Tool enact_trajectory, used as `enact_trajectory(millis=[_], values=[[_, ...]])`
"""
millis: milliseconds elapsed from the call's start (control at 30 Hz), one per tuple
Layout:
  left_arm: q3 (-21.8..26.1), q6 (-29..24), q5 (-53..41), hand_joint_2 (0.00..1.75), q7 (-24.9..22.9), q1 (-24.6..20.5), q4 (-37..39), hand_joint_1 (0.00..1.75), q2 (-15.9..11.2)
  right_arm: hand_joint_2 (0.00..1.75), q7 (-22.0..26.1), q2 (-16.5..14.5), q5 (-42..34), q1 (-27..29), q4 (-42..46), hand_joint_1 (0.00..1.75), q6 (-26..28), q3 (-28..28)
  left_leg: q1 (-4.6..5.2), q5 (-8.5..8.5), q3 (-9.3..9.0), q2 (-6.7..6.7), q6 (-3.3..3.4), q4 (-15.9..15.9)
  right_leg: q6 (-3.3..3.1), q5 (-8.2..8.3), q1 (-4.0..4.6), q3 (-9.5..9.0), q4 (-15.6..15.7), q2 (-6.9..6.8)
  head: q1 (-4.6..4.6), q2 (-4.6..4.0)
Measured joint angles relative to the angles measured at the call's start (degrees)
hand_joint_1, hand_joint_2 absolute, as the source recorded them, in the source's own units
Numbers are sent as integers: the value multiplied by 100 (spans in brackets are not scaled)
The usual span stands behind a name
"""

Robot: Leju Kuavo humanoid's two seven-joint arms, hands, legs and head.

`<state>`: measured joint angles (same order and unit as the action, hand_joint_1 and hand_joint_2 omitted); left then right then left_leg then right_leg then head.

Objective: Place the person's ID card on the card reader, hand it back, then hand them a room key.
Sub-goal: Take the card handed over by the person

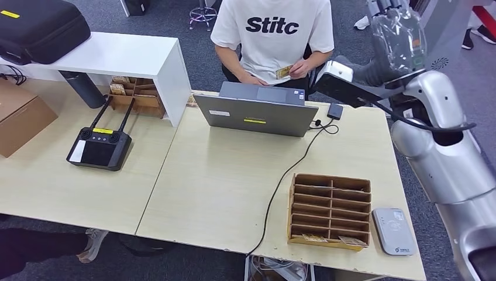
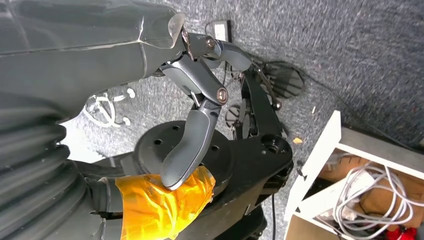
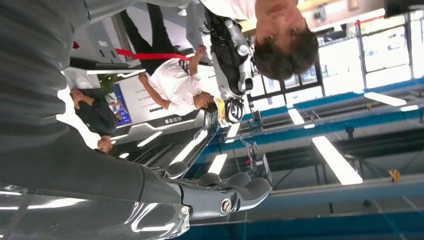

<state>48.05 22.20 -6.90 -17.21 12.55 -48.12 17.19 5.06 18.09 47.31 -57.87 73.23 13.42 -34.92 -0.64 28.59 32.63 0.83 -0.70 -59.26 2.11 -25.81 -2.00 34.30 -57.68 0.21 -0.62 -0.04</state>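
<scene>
Behind the table sits a person in a white shirt (image 1: 272, 35), holding a yellowish ID card (image 1: 283, 71) in both hands. The grey card reader (image 1: 393, 230) lies at the table's near right corner. Beside it stands a wooden slotted tray (image 1: 330, 211) with room key cards (image 1: 314, 237) in its front row. My right hand (image 1: 399, 30) is raised high at the far right, above the table's level and to the right of the person; its fingers (image 3: 235, 191) lie stretched out and hold nothing. My left hand (image 2: 200, 100) hangs over the carpet with its fingers apart and nothing in them.
An open laptop (image 1: 257, 111) stands between me and the person, and its black cable (image 1: 281, 181) runs across the table. A black remote controller (image 1: 99, 146), a white shelf (image 1: 128, 55), a black case (image 1: 41, 29) and a cardboard box (image 1: 20, 117) are on the left.
</scene>
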Motion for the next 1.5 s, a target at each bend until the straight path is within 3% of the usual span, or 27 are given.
enact_trajectory(millis=[167, 433, 733, 867, 1000, 1200, 1500], values=[[78, 42, -133, 175, 230, -270, 682, 0, -155, 175, -148, -351, 108, -590, -1146, 0, -208, -417, 0, 0, 1, 0, 0, 0, 0, 0, -1, 0, 1, 0, 0, 0], [80, -15, -272, 175, 361, -460, 1311, 0, -314, 175, -382, -829, 254, -1057, -2413, 0, -320, -833, 1, 0, 1, 0, 0, -1, 0, 0, -1, 3, 1, 1, -1, 0], [161, 164, -345, 175, -338, -281, 986, 0, -87, 175, -741, -1118, 205, -1135, -3216, 1, 180, -919, 1, 1, 1, -1, 0, -1, 0, 0, -1, 3, 3, 1, 0, 0], [214, 333, -230, 175, -708, -99, 526, 0, 99, 175, -911, -1181, 223, -1122, -3393, 171, 546, -832, 2, 1, 1, -2, 0, -2, 1, 0, -1, 5, 4, 2, -1, 0], [38, 184, 306, 175, -1016, 180, 52, 0, 204, 175, -942, -1200, 303, -1042, -3468, 175, 740, -720, 1, 2, 1, -3, 0, -2, 0, 0, -1, 9, 4, 3, 0, 0], [-679, -176, 1101, 175, -1362, 709, -762, 0, 286, 175, -775, -1202, 313, -887, -3491, 175, 901, -507, 1, 2, 3, -3, 0, -2, 0, 0, 1, 12, 4, 3, -1, 0], [-1104, -43, 1194, 175, -1270, 898, -1143, 0, 297, 175, -530, -1202, 285, -759, -3376, 175, 1035, -244, 1, 2, 4, -3, 0, -2, 0, 0, 1, 13, 4, 4, -1, 0]])
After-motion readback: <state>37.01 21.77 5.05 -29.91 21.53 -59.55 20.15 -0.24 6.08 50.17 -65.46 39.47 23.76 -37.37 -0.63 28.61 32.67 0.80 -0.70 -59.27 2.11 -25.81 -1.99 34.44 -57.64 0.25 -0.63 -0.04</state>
